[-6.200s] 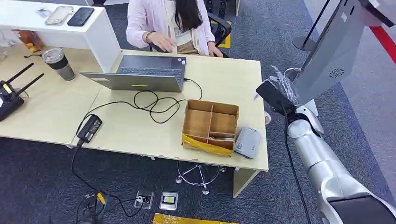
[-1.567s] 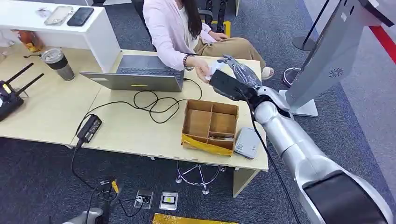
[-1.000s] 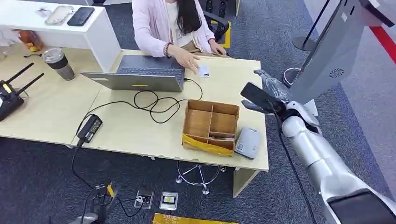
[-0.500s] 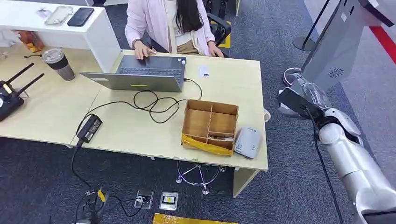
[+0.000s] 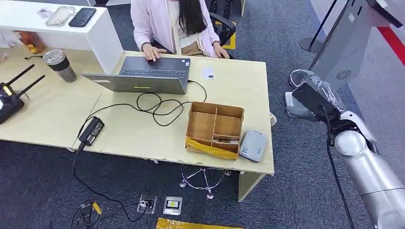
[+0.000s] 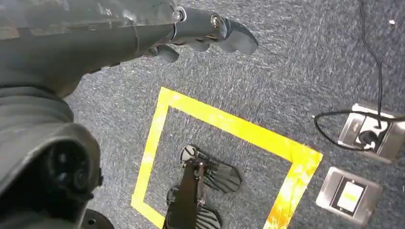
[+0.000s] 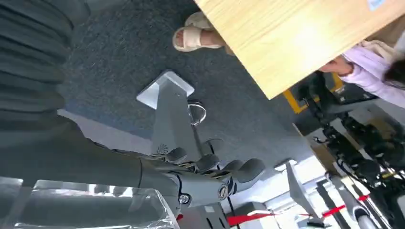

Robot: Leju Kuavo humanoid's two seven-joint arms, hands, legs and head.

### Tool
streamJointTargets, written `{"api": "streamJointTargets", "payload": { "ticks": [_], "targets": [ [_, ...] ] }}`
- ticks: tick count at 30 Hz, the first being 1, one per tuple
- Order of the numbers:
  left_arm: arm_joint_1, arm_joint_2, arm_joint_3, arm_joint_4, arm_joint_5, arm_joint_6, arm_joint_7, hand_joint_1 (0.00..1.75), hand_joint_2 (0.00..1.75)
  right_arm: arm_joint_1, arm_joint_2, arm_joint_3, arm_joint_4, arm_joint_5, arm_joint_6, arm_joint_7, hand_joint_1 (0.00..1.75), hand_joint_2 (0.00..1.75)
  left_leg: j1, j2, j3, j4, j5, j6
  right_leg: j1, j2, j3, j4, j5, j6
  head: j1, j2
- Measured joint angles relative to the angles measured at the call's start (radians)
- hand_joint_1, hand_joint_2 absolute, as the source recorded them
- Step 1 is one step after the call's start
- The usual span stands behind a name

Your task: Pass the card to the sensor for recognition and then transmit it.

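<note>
The white card (image 5: 208, 73) lies flat on the wooden table (image 5: 239, 86), just right of the laptop and in front of the seated person (image 5: 172, 24). My right hand (image 5: 321, 88) hovers off the table's right end, beside the base of the grey sensor stand (image 5: 341, 47). Its fingers (image 7: 215, 174) are stretched out with nothing in them, and the stand's column (image 7: 174, 119) lies beyond them. Down at my side, my left hand (image 6: 200, 28) hangs over the carpet, its fingers apart and holding nothing.
A cardboard divider box (image 5: 215, 129) and a grey device (image 5: 253, 145) sit at the table's near right corner. A laptop (image 5: 143, 74), loose cables (image 5: 157, 105) and a power brick (image 5: 91, 130) lie to the left. The person's sandalled foot (image 7: 193, 36) shows under the table edge.
My right hand reached over the table to the person, who took the card and laid it down. The arm then swung back right to the stand; one of the person's hands returned to the laptop.
</note>
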Motion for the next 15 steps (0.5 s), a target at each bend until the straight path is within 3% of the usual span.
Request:
{"api": "streamJointTargets", "payload": {
  "ticks": [6,12,15],
  "targets": [
    [0.005,0.001,0.007,0.0,0.0,0.012,-0.003,0.0,0.0,0.062,-0.026,0.047,-0.176,-0.001,-0.097,0.074,0.0,1.75,0.0,0.0,0.0,0.0,0.0,0.0,0.0,0.0,0.0,0.0,0.0,0.0,0.0,0.0],
    [0.004,0.001,0.016,0.0,-0.014,0.013,-0.003,0.0,0.0,0.156,-0.055,0.105,-0.36,0.084,-0.236,0.152,0.0,1.75,0.0,0.0,0.001,0.0,0.0,0.0,0.0,0.0,0.001,0.0,0.0,0.0,0.0,0.0],
    [0.005,-0.002,0.016,0.0,-0.023,0.013,-0.003,0.0,0.0,0.257,-0.068,0.16,-0.485,0.159,-0.304,0.172,0.0,1.75,0.0,-0.001,-0.001,0.0,-0.001,0.0,0.0,-0.001,0.0,0.0,-0.001,-0.001,-0.001,0.0]
  ]
}}
